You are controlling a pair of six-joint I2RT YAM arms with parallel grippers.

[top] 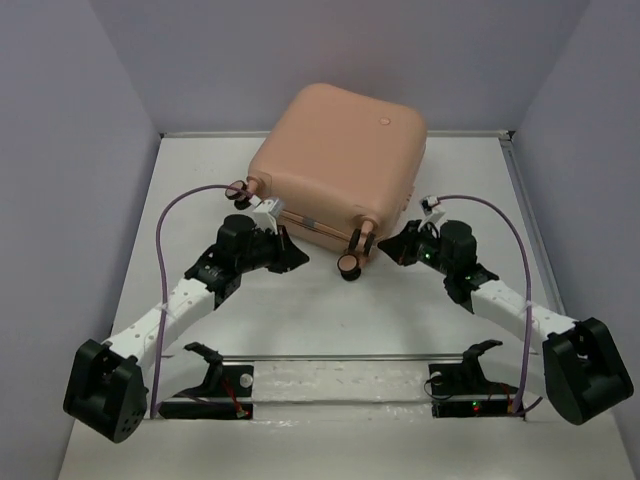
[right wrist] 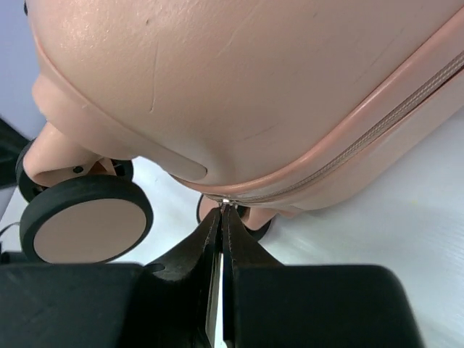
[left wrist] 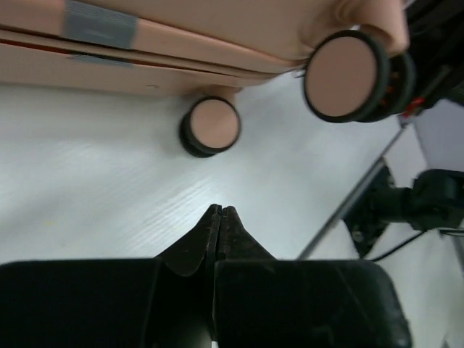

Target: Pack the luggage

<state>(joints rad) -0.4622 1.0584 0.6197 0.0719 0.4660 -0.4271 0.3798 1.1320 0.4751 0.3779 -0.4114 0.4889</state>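
**Both grippers shut at the wheel end**

The luggage [top: 340,165] lies closed and flat at the far middle of the table [top: 330,320], wheels facing the arms. Here's the left gripper [left wrist: 220,217]: jaws pressed fully together with nothing between them, over bare table just short of a wheel [left wrist: 210,127]. Now the right gripper [right wrist: 222,217]: jaws closed tight too, tips right at the zipper [right wrist: 377,130] seam on the corner. There's a tiny silver bit [right wrist: 225,201] at their point; whether it's pinched, can't tell.

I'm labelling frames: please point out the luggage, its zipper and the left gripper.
luggage [top: 340,150], top view, upper shell.
zipper [right wrist: 370,136], right wrist view, teeth track.
left gripper [left wrist: 222,210], left wrist view, between closed fingertips.
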